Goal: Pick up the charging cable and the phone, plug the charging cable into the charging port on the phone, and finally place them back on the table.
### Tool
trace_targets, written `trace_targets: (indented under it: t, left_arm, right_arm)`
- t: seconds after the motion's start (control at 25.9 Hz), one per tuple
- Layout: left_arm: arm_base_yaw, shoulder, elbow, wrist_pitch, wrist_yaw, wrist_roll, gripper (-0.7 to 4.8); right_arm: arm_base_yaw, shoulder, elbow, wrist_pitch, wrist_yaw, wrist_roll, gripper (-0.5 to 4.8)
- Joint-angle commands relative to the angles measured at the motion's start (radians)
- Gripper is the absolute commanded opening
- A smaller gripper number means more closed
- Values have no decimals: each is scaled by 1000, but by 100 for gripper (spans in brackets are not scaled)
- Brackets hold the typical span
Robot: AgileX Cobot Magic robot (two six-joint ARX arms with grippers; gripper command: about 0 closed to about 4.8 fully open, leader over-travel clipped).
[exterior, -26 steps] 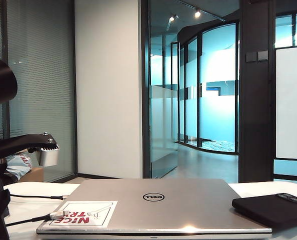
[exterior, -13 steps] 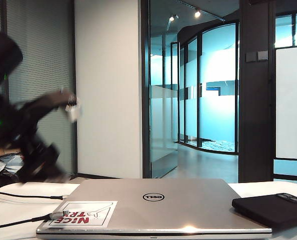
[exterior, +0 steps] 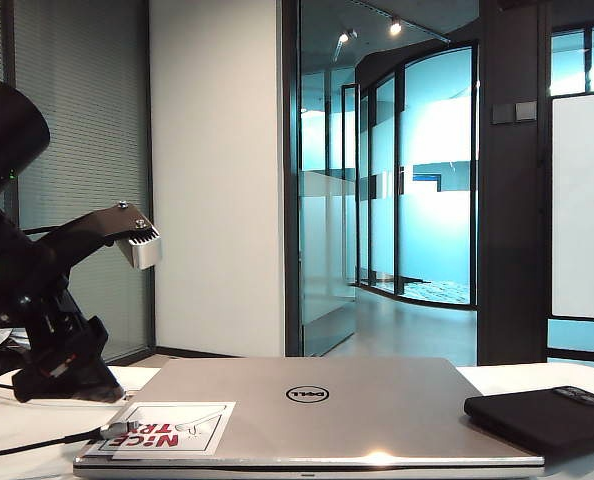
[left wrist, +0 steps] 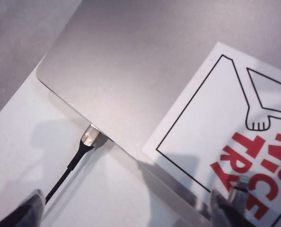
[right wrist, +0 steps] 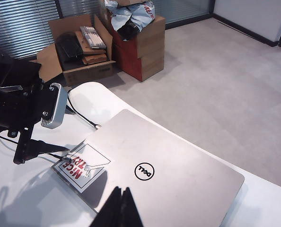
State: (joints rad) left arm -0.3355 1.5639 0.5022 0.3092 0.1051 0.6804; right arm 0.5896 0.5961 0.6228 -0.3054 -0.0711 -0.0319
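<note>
at the sticker corner of the laptop (exterior: 307,410), the left gripper (left wrist: 128,215) hangs low with its jaws wide apart. the charging cable (exterior: 117,430) rests its silver plug on the sticker (left wrist: 216,132), and the cord runs away over the table (exterior: 37,420). the plug lies close beside one fingertip (left wrist: 225,213), not centred in the gap, so i judge a small sideways shift is needed. the phone (exterior: 542,415) lies on the opposite side, nearer the right gripper (right wrist: 121,208), whose jaws are together and hold nothing.
</note>
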Motion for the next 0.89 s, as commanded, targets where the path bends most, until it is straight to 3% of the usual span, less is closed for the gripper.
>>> trace_targets:
  t: [0.04,0.43,0.89]
  left_arm:
    - [-1,-33,3,-26,8,0,467]
    - [-1,-102,3,-204,8,0,467]
    - [-1,-64,2,-241,8,3,467]
  right_arm:
    - [1,0,5,14,2,-3,-2]
    - [1,0,5,14,2,-3,-2]
    - [1,0,5,13,2,-3,-2]
